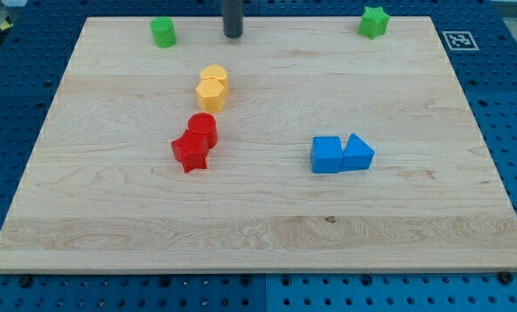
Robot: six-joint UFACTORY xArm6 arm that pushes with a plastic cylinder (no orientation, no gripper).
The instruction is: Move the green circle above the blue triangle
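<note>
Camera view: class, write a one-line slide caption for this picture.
My tip rests near the board's top edge, right of the green circle, far from the blue triangle beside the blue cube.

My tip (233, 35) stands upright near the view's top, left of centre.

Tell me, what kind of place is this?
Probably a robot lab: a wooden board of small blocks like the green circle and blue triangle, on a blue pegboard bench, with my tip.
</note>
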